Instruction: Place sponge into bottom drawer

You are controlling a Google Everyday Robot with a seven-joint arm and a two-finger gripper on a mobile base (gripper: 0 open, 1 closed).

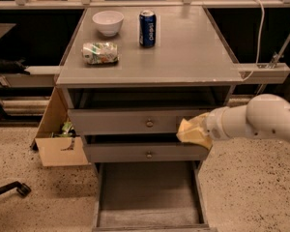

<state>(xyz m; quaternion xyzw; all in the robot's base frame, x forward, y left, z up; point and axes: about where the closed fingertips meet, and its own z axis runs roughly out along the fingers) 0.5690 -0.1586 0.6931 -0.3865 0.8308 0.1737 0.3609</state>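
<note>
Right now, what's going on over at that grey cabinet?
The robot's arm reaches in from the right, and its gripper holds a pale yellow sponge in the air in front of the two upper drawers. The bottom drawer stands pulled open below, and the sponge is not yet in it. On the cabinet top sit a white bowl, a Pepsi can and a green-and-white can lying on its side.
</note>
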